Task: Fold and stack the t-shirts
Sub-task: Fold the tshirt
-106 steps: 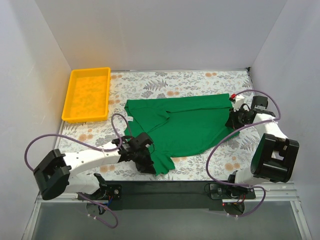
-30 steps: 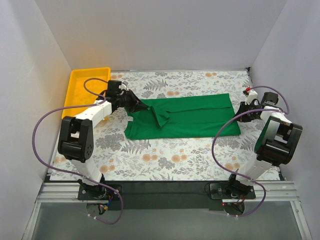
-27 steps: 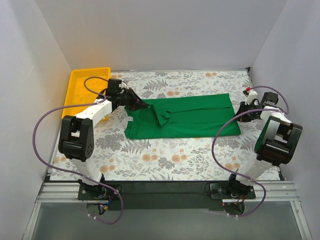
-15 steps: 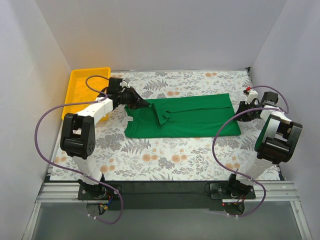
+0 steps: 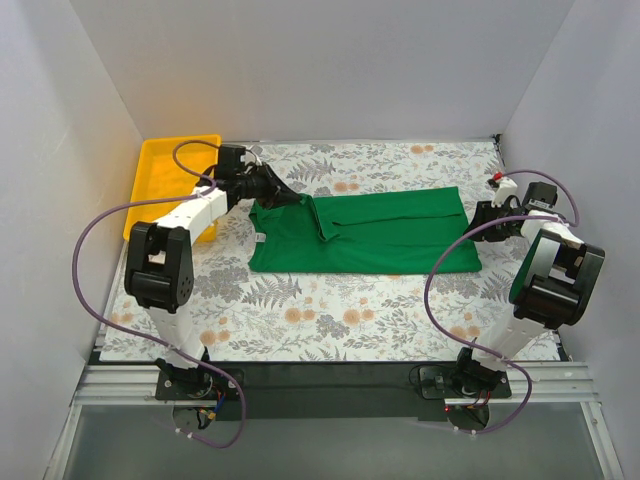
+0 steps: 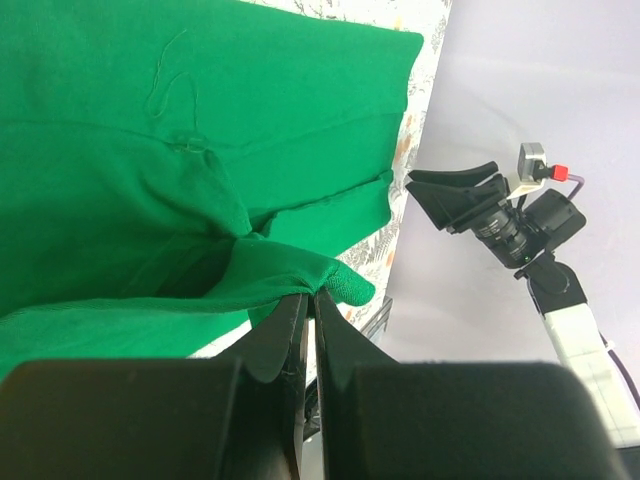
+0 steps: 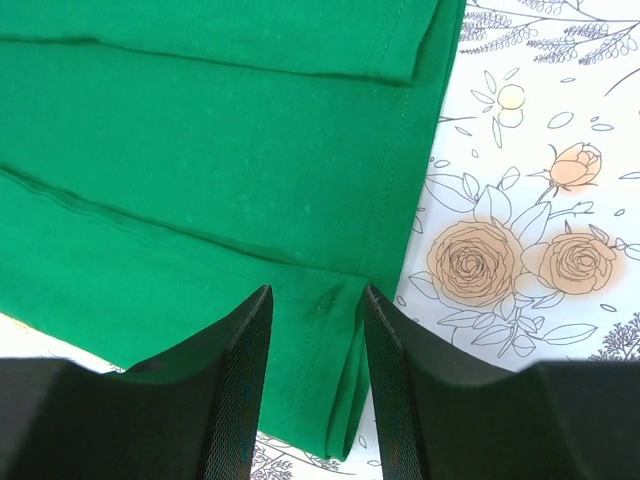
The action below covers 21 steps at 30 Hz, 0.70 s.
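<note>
The bright green t-shirt (image 5: 365, 234) lies folded lengthwise into a long band across the middle of the table. My left gripper (image 5: 283, 195) is shut on the shirt's far left corner and holds that fabric (image 6: 300, 272) a little off the table. My right gripper (image 5: 478, 218) is open at the shirt's right end. In the right wrist view its fingers (image 7: 235, 375) straddle the folded hem (image 7: 330, 290) without pinching it.
A yellow plastic tray (image 5: 172, 178) stands at the back left, right behind the left arm. The table has a floral cloth (image 5: 340, 320). White walls close in the left, back and right sides.
The left gripper carried the shirt's near part to the back, folding it into a band. In the last second it drew its corner slightly further back and right. The right gripper stayed in place.
</note>
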{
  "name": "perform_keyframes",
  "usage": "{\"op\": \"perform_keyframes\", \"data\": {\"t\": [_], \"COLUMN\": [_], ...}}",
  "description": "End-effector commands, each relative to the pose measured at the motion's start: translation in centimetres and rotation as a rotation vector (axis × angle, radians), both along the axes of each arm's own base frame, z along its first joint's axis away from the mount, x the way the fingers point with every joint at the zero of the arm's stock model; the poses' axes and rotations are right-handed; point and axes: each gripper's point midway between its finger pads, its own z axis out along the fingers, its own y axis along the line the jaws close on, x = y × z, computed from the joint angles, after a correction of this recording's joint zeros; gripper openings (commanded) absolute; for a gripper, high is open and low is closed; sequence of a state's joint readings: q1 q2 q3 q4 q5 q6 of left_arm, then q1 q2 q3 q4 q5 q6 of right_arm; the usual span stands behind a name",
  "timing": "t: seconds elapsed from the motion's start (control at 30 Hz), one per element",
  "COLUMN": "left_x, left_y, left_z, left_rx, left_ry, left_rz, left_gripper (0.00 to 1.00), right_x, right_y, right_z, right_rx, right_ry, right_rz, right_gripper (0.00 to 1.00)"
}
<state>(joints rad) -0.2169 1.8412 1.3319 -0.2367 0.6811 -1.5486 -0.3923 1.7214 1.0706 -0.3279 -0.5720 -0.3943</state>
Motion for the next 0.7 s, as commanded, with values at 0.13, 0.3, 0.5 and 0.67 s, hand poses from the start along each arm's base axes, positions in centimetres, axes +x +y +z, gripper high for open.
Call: {"op": "perform_keyframes", "data": {"t": [0.13, 0.3, 0.5, 0.67], "left_x": [1.5, 2.0, 2.9, 5.1], "left_y": [-0.2, -0.2, 0.4, 2.9], "left_z": [0.8, -0.7, -2.7, -1.9], "left_rx": [0.001, 0.021, 0.083, 0.257], "left_ry": [-0.024, 0.017, 0.053, -0.061], "left_rz": [-0.033, -0.04, -0.01, 0.075], "left_gripper": [0.0, 0.0, 0.0, 0.39], "right_x": [0.7, 0.7, 0.6, -0.7], "right_y": [0.0, 0.1, 0.6, 4.6], "right_z": [1.8, 1.9, 2.2, 3.0], "right_rx": [-0.009, -0.008, -0.007, -0.048], "right_ry": [-0.073, -0.078, -0.094, -0.138], "right_rz": [0.013, 0.017, 0.046, 0.249], "right_gripper": [0.49, 0.49, 0.49, 0.49]}}
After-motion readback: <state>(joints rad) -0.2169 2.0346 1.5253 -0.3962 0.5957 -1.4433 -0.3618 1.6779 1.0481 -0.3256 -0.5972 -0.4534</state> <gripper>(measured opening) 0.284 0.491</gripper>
